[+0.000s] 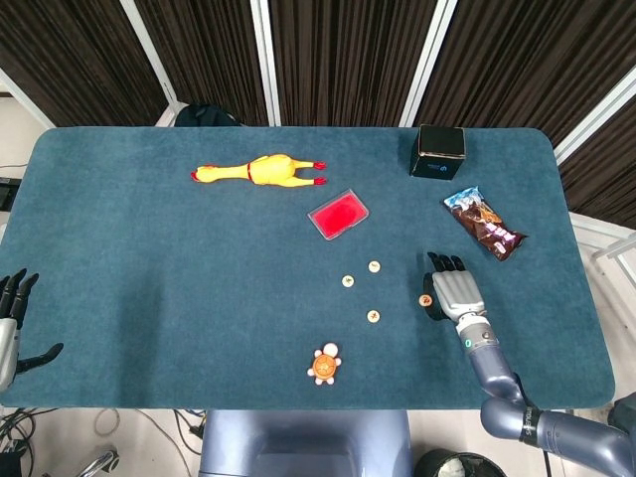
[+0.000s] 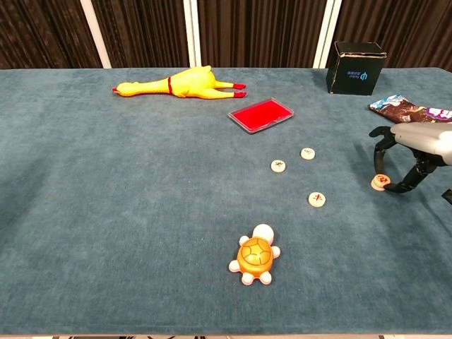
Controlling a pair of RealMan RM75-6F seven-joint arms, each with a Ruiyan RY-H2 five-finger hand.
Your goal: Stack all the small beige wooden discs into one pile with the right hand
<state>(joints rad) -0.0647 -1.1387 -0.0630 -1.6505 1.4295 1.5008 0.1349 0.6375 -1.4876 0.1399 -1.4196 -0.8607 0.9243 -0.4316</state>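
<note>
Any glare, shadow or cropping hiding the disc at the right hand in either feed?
Head view: even light, no glare; the disc is small and sits against the right hand. Chest view: sharper and closer, the disc shows its red mark between the fingers, but the frame edge crops the hand.

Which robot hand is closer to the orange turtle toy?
The right hand, just up and to the right of the turtle. The left hand sits far away, over the table's left end.

Teal table cloth (image 2: 106,212), yellow rubber chicken (image 2: 180,83), red tray (image 2: 260,115), orange-shelled turtle (image 2: 256,262), black box (image 2: 356,68).
</note>
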